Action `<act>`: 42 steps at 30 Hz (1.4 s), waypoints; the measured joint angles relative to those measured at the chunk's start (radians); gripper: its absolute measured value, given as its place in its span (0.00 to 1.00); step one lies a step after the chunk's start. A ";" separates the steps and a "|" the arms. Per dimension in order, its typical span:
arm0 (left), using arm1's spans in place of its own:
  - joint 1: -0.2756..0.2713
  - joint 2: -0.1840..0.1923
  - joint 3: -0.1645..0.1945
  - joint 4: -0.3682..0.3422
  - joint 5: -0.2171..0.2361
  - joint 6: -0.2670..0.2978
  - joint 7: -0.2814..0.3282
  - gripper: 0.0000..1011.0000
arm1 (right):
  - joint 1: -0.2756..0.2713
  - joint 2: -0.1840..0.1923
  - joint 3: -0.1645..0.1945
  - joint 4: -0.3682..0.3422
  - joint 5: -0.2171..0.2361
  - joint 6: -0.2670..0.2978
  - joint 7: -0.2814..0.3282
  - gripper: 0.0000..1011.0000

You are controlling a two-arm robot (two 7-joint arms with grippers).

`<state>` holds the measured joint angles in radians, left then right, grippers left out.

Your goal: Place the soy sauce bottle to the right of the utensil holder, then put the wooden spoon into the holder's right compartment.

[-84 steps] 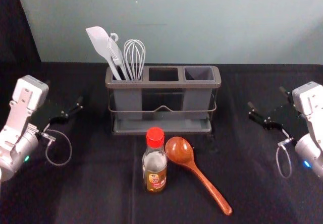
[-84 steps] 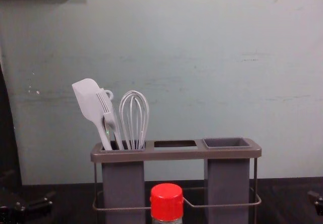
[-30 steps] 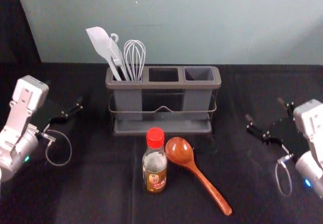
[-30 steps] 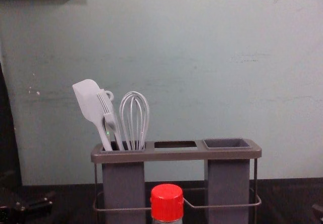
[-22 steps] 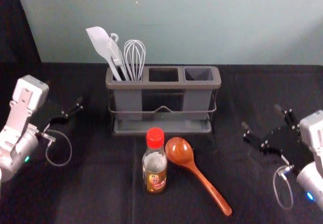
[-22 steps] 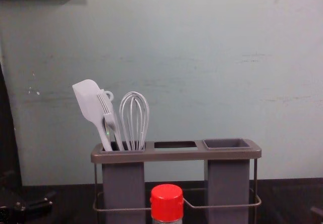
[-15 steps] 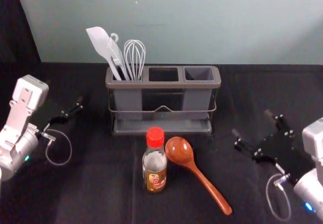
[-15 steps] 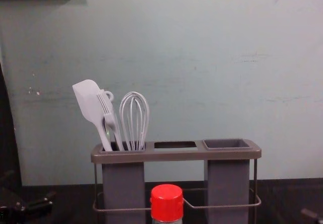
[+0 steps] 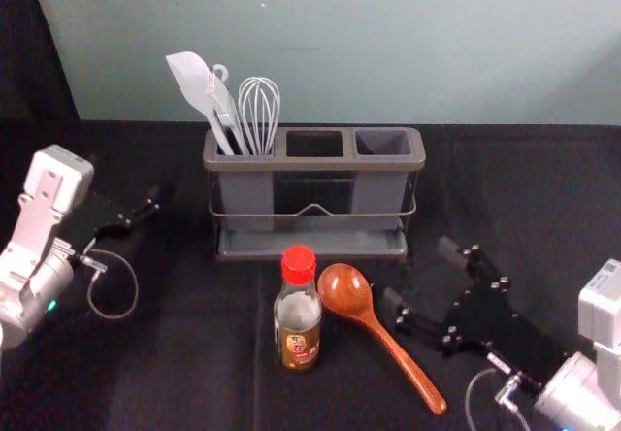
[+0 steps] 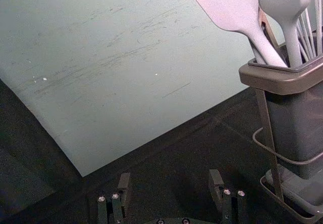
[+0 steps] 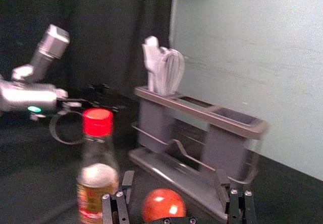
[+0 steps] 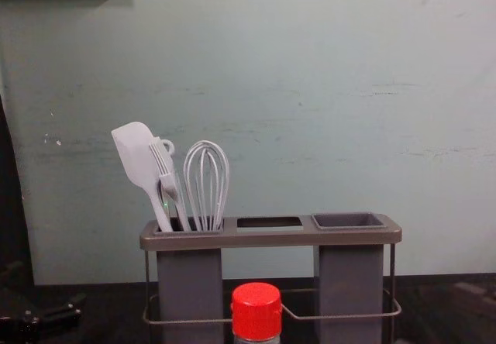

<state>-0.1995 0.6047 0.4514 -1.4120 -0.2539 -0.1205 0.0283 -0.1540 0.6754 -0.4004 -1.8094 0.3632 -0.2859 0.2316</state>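
On the dark tabletop (image 9: 194,373), in front of the utensil holder (image 9: 313,163), I find the soy sauce bottle (image 9: 297,329) upright, its red cap (image 9: 298,264) on. The wooden spoon (image 9: 345,290) lies flat just beside it on the right, bowl towards the holder, handle slanting to the near right; contact between the two I cannot confirm. The holder stands behind, a white spatula (image 9: 189,77) and whisk (image 9: 259,111) in its left compartment, its right compartment (image 9: 382,143) vacant. My right gripper (image 9: 420,275) is to the right of the spoon's bowl, jaws parted and gripping nothing, pointed towards the bottle. My left gripper (image 10: 170,179) is parked left of the holder, jaws likewise apart and unloaded. I assess the step in hand as the right arm's approach to the bottle; neither placement is done. The next move calls for passing above the spoon, bringing the open jaws around the bottle's body and closing squarely. Hazard noted: a low pass could push the spoon into the glass and tip the bottle. Once gripped, it should be lifted over the spoon and set down upright right of the holder.
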 joint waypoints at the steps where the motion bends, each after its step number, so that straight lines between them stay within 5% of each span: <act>1: 0.000 0.000 0.000 0.000 0.000 0.000 0.000 0.99 | 0.001 -0.004 -0.005 -0.001 0.012 -0.004 0.022 0.99; 10: 0.000 0.000 0.000 0.000 0.000 0.000 0.000 0.99 | 0.018 -0.044 -0.038 -0.006 0.028 0.009 0.091 0.99; 23: 0.000 0.000 0.000 0.000 0.000 0.000 0.000 0.99 | 0.079 -0.146 -0.088 0.002 -0.055 0.086 0.101 0.99; 36: 0.000 0.000 0.000 0.000 0.000 0.000 0.000 0.99 | 0.174 -0.255 -0.110 0.083 -0.071 0.137 0.143 0.99; 42: 0.000 0.000 0.000 0.000 0.000 0.000 0.000 0.99 | 0.172 -0.280 -0.107 0.093 -0.085 0.147 0.145 0.87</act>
<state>-0.1995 0.6047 0.4514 -1.4120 -0.2539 -0.1205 0.0282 0.0179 0.3958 -0.5070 -1.7162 0.2786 -0.1391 0.3762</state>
